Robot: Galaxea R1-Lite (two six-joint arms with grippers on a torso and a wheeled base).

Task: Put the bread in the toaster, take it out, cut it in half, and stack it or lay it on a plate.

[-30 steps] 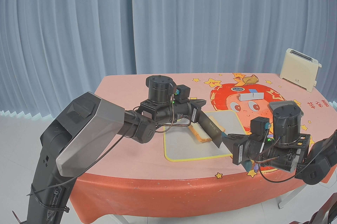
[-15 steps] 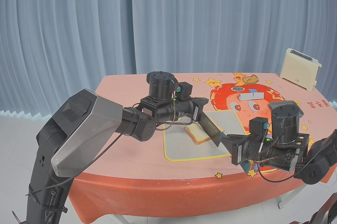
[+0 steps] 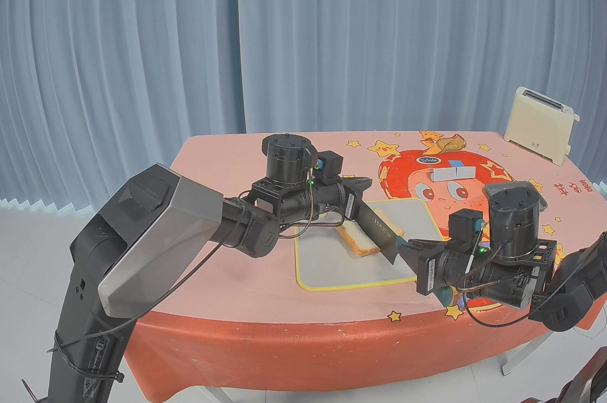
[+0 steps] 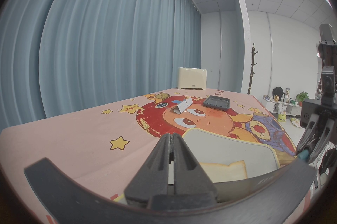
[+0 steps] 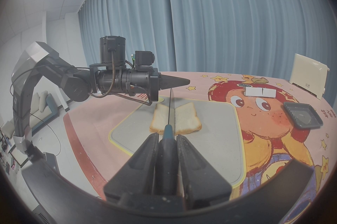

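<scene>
A slice of bread (image 5: pixel 177 119) lies on the pale cutting board (image 5: pixel 217 133) at mid table. My right gripper (image 5: pixel 165 140) is shut on the teal handle of a knife (image 5: pixel 169 103). The blade stands on edge across the middle of the slice, also in the head view, knife (image 3: pixel 381 232) over bread (image 3: pixel 356 241). My left gripper (image 5: pixel 185 81) hovers just above the bread's far edge, shut and holding nothing; its fingers (image 4: pixel 172 145) are pressed together. The cream toaster (image 3: pixel 540 123) stands at the far right corner. A black plate (image 5: pixel 302 115) lies right of the board.
A small white block (image 3: pixel 453 173) rests on the printed tablecloth behind the board. The cutting board (image 3: pixel 329 265) has bare room on its near left part. The table's front edge runs close below my right arm. Curtains hang behind the table.
My left gripper rose slightly half a second ago and has come back down over the bread. The knife stays across the slice, and the right arm has barely shifted.
</scene>
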